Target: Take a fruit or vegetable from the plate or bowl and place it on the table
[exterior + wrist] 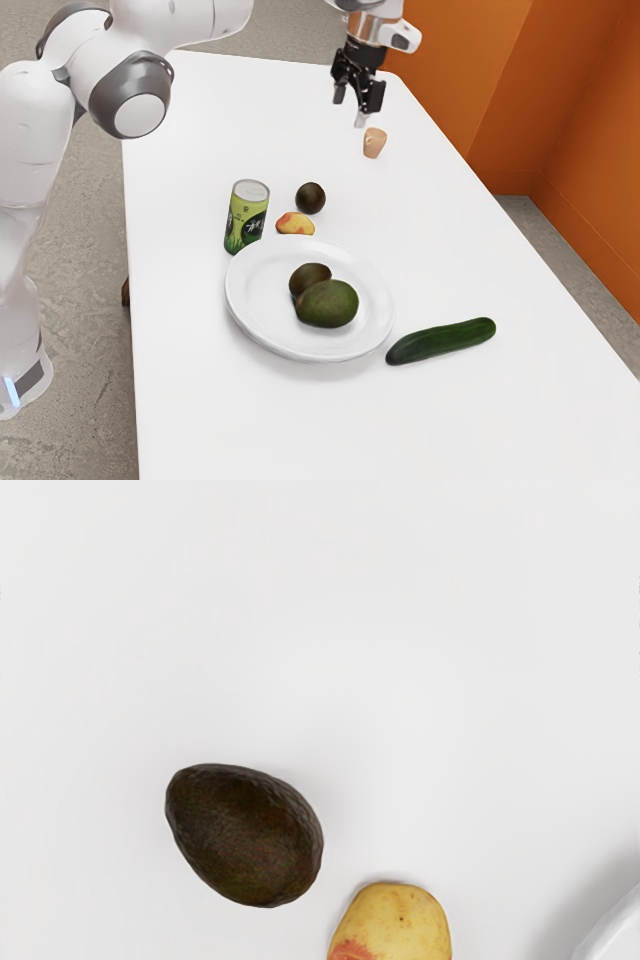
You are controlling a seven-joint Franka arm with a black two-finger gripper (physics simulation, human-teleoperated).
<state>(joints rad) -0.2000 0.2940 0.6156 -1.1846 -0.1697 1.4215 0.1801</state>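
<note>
Black and two-fingered, the pincer (351, 109) hung over the tabletop, its fingers parted and nothing held between them, well apart from the plate. Broadest of all was the white, smooth tabletop (200, 400). On it sat a round, glossy white plate (255, 318) with a raised rim, holding the task's produce: a large, oval, dark green avocado (328, 304) and a smaller, darker brown-green avocado (309, 278) lying up against it. Near the plate's rim stretched a long, dark green cucumber (441, 341). Just beside the plate, on its other side, stood an upright green-and-black metal can (247, 217) with a silver top; its label bore pale lettering on a black patch, too small to read. Near the can lay a loose, egg-shaped, blackish-brown avocado (245, 836) and, just beside that, a smaller yellow-and-red rounded fruit (395, 925). Smallest was a tan, tapered cup-shaped object (374, 143), near the pincer.
</note>
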